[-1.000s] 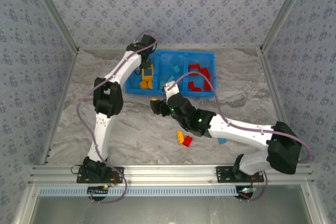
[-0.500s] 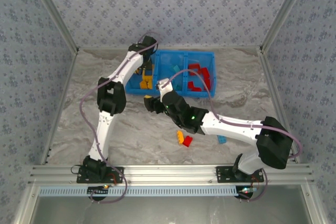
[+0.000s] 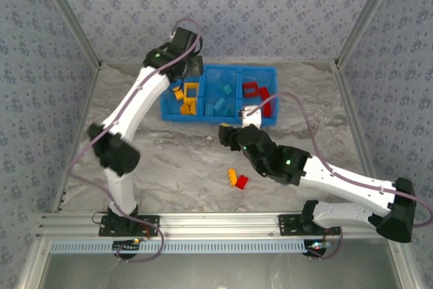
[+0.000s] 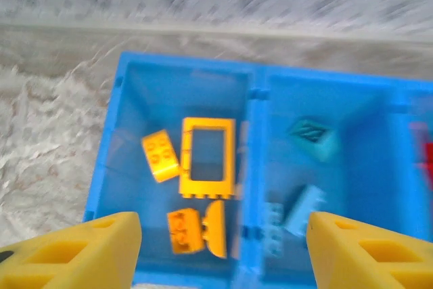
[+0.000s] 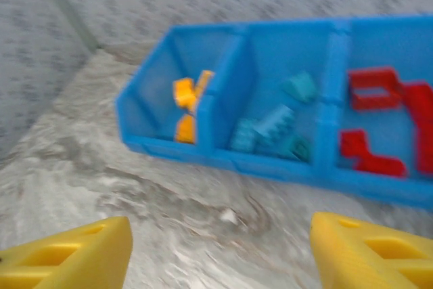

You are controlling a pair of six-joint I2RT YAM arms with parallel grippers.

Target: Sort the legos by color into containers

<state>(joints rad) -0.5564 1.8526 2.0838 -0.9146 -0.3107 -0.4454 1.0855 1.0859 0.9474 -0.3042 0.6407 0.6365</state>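
Top external view: we saw the blue bin (image 3: 196, 118) at the far side of the table (image 3: 169, 160), w/ three compts side by side. Left compt held the yellow/orange legos (image 3: 189, 97), mid compt the light blue legos (image 3: 220, 99), right compt the red legos (image 3: 255, 93). Three bricks lay loose on the near half of the table, well apart from the bin: an orange brick (image 3: 232, 177) touching a red brick (image 3: 241, 182), & a blue one hidden under the right arm. The left gripper (image 3: 192, 65) hung by the bin's far left corner. The right gripper (image 3: 226, 133) sat near the bin's near wall, on the table side.

Left wrist view: we looked down into the bin. The yellow fingertips (image 4: 74, 255) stood spread wide, nothing btwn them. In the left compt a yellow frame piece (image 4: 207, 157) lay flat, w/ a small orange brick (image 4: 160, 156) just beside it on the left & two more orange pieces (image 4: 196, 229) nearer the camera. Mid compt had a teal brick (image 4: 312, 133) & a light blue brick (image 4: 303, 211).

Right wrist view (blurred): the right gripper's tips were also spread, holding nothing, w/ bare table btwn them & the bin ahead, all three colour groups visible inside.
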